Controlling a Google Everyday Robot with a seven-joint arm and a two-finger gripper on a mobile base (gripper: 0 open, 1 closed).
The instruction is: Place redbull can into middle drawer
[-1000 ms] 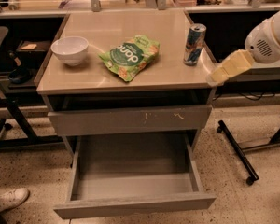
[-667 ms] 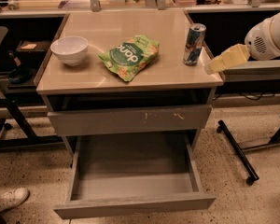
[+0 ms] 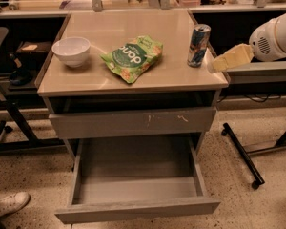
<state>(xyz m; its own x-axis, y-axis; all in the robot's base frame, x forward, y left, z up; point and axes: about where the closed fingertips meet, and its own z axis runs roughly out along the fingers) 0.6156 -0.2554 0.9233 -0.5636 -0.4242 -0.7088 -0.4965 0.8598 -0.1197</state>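
- Your task has hardly begun: the redbull can (image 3: 199, 45) stands upright on the cabinet top (image 3: 133, 25), near its right edge, with nothing holding it.
- The middle drawer (image 3: 138, 171) is pulled out and its grey floor is bare, so you have no opening step to do (the scratched drawer front (image 3: 133, 122) above it is shut and not your target).
- What is left for you, by my reading: grasp the can, lift it, carry it forward and down, and release it inside the drawer.
- Your gripper (image 3: 219, 64) hangs just beside the can on its right, level with its upper half; a small gap seems to separate them.
- You cannot tell from here how far the gripper is open; it carries nothing.
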